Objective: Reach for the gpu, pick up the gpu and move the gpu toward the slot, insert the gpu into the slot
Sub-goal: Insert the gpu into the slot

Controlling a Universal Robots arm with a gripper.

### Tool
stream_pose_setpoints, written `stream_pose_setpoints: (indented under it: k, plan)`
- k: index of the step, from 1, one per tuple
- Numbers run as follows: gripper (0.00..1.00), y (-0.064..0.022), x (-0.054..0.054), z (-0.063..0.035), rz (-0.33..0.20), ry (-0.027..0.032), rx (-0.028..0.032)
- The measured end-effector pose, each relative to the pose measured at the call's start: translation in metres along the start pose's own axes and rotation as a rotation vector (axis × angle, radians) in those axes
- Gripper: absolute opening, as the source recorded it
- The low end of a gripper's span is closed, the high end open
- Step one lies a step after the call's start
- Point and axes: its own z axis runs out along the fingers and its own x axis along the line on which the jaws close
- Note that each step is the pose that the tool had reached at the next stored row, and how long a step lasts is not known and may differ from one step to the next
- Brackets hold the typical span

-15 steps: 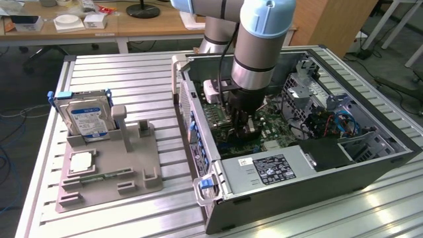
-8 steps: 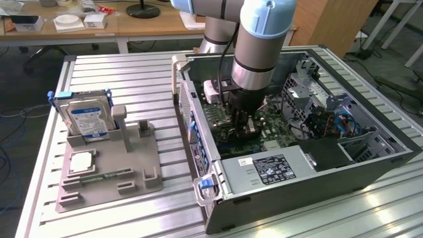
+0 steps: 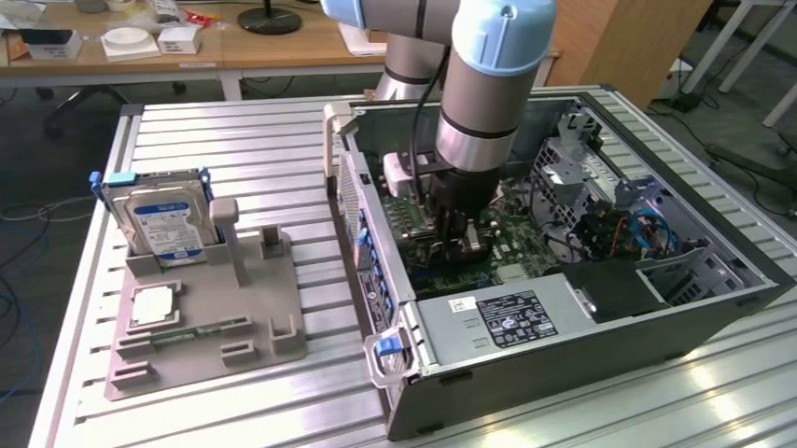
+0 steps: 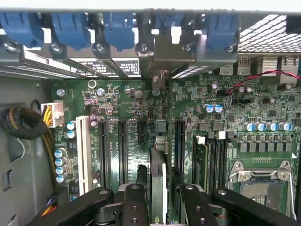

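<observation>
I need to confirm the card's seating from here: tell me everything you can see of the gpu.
The gpu appears edge-on: a thin dark card standing upright on the green motherboard, running toward the case's rear slot openings. Its silver bracket sits among the blue latches. It lies between the pincer fingers; contact is unclear.

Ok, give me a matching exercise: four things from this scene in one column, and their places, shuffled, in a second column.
Things:
1. gpu
2. hard drive
3. gripper
4. power supply

Places:
A. upright in the grey holder outside the computer case
B. on edge on the motherboard, between the gripper's fingers
C. at the case's near end, label facing up
D. lowered inside the case over the motherboard

Pairs: 1-B, 2-A, 3-D, 4-C
</observation>
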Motion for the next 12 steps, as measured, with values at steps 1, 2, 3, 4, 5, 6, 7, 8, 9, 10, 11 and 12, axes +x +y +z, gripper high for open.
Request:
stream_pose_setpoints:
  k: [1, 2, 3, 4, 5, 6, 7, 8, 9, 10, 11, 12]
  plan:
    - [0.33, 0.0001, 0.0, 0.0012, 0.0, 0.0001, -0.0001]
    - [0.33, 0.0001, 0.0001, 0.0017, 0.0, 0.0002, -0.0004]
    - [0.33, 0.0001, 0.0001, 0.002, 0.0, 0.0002, -0.0006]
    - [0.33, 0.0002, 0.0001, 0.0021, 0.0, 0.0004, -0.0008]
    - [0.33, 0.0002, 0.0001, 0.0021, 0.0, 0.0004, -0.0008]
    - [0.33, 0.0001, 0.0001, 0.0021, 0.0, 0.0004, -0.0008]
    - [0.33, 0.0001, 0.0001, 0.0022, 0.0, 0.0002, -0.0007]
    - [0.33, 0.0001, 0.0001, 0.0022, 0.0, 0.0001, -0.0007]
    - [0.33, 0.0001, 0.0001, 0.0023, 0.0, 0.0001, -0.0007]
    - [0.33, 0.0001, 0.0001, 0.0022, 0.0, 0.0002, -0.0007]
    - [0.33, 0.0001, 0.0001, 0.0023, 0.0, 0.0002, -0.0007]
    - [0.33, 0.0001, 0.0001, 0.0022, 0.0, 0.0002, -0.0007]
